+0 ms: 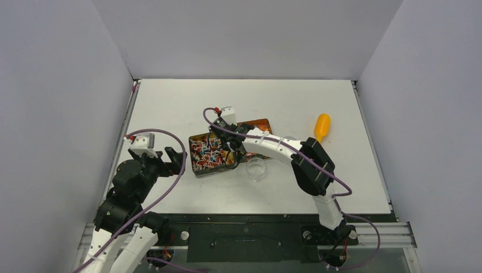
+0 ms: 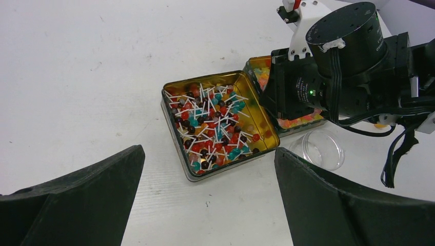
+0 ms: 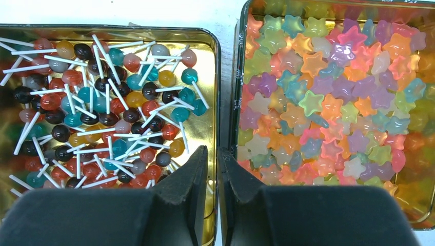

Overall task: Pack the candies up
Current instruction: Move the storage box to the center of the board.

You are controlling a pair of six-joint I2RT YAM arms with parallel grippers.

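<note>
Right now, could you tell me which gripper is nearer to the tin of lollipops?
Right. The right gripper hangs directly over the lollipop tin; the left gripper sits beside it, off its edge.

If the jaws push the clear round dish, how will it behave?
The clear dish looks thin and empty, so it is probably light and would slide easily on the smooth table. Its low, flat shape makes tipping unlikely.

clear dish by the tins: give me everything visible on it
The clear dish is a small, round, shallow container, seemingly transparent plastic, upright and apparently empty. It sits on the white table just right of the lollipop tin and in front of the star-candy tin, under the right arm. Nothing visibly grips it; contact with the tins is unclear.
</note>
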